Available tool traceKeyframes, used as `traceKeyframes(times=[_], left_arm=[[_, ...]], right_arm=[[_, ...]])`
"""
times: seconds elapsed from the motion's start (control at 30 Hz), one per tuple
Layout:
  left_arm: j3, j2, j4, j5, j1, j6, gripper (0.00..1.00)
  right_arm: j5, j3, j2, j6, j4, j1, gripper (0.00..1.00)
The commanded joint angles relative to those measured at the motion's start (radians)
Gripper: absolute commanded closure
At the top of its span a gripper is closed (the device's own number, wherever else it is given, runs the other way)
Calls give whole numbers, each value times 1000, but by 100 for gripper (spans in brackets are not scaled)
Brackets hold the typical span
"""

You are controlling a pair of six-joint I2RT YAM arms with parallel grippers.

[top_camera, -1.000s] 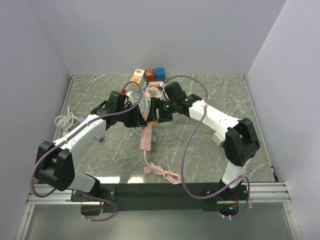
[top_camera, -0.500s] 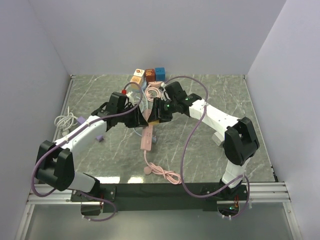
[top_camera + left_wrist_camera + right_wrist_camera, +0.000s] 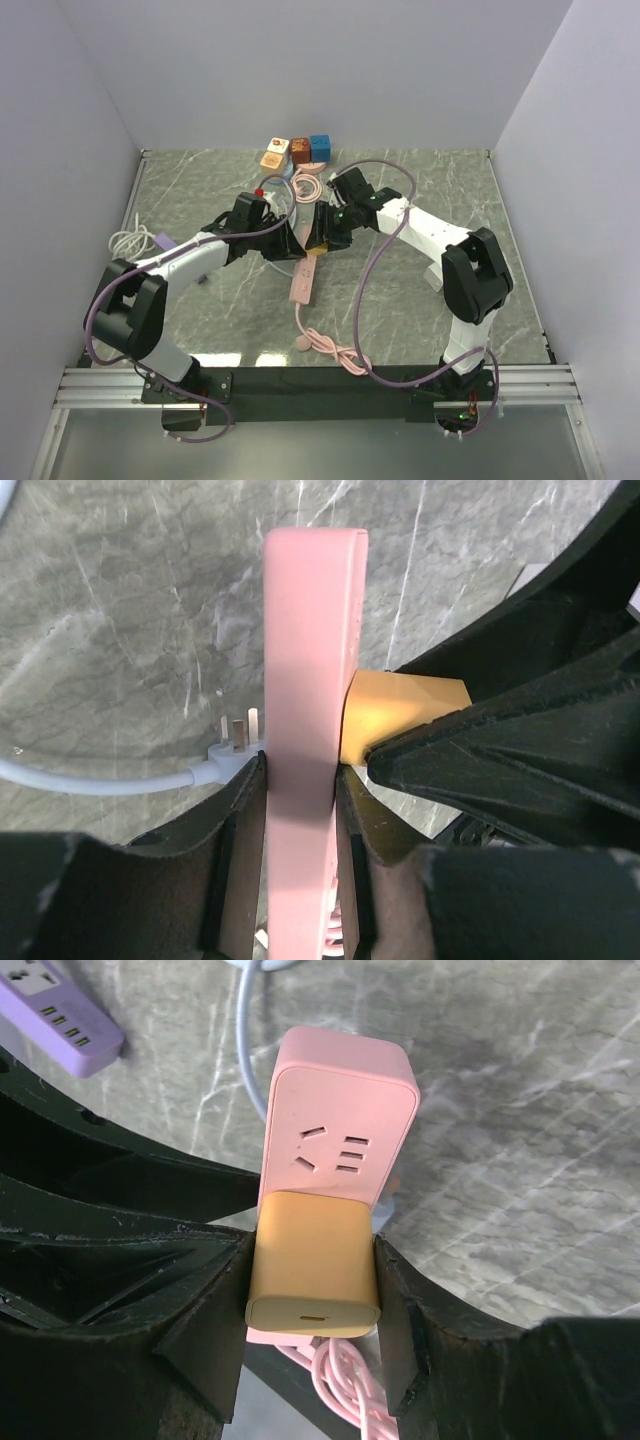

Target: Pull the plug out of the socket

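Obs: left end effector (image 3: 300,790) clamps the pink socket strip (image 3: 312,610) edgewise, bracing it; right end effector (image 3: 312,1290) pinches the orange plug (image 3: 312,1245) by its sides, presumably for a straight pull

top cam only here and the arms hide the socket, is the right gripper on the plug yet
observer: Yes. In the right wrist view the right gripper has a finger pressed against each side of the orange plug.
operator: is the plug out of the socket
observer: No, it sits flush in the pink power strip.
operator: is left holding the strip
observer: Yes. The left wrist view shows the left gripper clamped on the strip's two long sides.
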Motion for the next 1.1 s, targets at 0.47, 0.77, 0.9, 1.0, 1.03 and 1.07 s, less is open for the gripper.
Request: traceKeyframes(times=[0.47,0.77,0.9,1.0,1.03,1.07], left_arm=[[30,19,-182,-233,32,24,100],[60,14,-188,-213,32,4,100],[93,1,-199,-206,32,-5,100],[116,-35,-219,-202,32,-14,100],[131,-47,-227,-213,32,-17,100],[140,-67,-251,-221,33,-17,100]], right_arm=[[-373,15,-138,-198,-171,-148,100],[-144,-29,-172,-4,-104,-83,100],[-71,-100,-226,89,-22,-47,100],[44,-95,-264,67,-85,-99,100],[96,-94,-270,58,-103,-125,100],[120,-97,-275,40,-140,-183,100]])
